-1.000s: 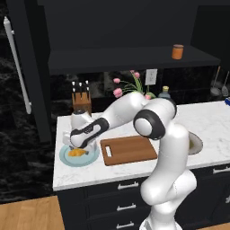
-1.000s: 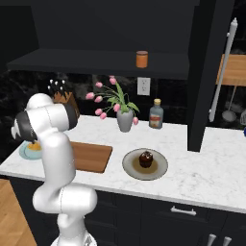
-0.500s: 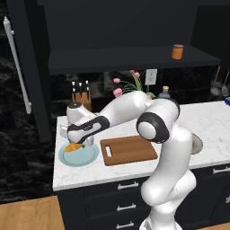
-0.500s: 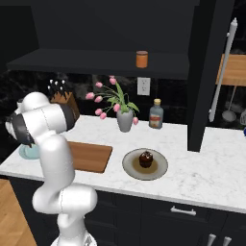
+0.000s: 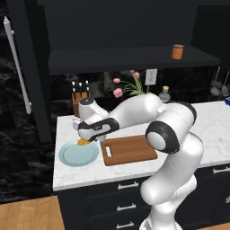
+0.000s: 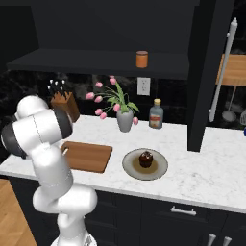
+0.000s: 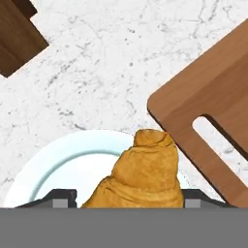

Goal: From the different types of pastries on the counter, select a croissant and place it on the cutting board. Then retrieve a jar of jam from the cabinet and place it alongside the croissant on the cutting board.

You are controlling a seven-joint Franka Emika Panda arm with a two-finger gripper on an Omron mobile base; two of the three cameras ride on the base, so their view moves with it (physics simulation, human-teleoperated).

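Note:
My gripper [image 5: 86, 140] is shut on the golden-orange croissant [image 5: 82, 143] and holds it just above the far edge of a round light-blue plate [image 5: 77, 155]. In the hand view the croissant [image 7: 140, 174] sits between the two fingertips [image 7: 63, 197], over the plate [image 7: 53, 169], with the cutting board [image 7: 213, 106] close on the right. The wooden cutting board [image 5: 130, 149] lies bare on the white counter [image 5: 211, 121], right of the plate. The orange-brown jar of jam [image 5: 178, 51] stands on the black cabinet's shelf ledge [image 5: 126, 60]. A dark brown round pastry [image 6: 146, 159] rests on a grey plate [image 6: 161, 169].
A knife block [image 5: 80, 99] stands behind the light-blue plate. A vase of pink tulips [image 6: 125, 119] and a clear bottle [image 6: 155, 114] stand at the back of the counter. Navy drawers with silver handles [image 5: 128, 185] run below the counter's front edge.
The open gripper was down at the light-blue plate; it has shut on the croissant and lifted it off the plate, drifting slightly toward the cutting board.

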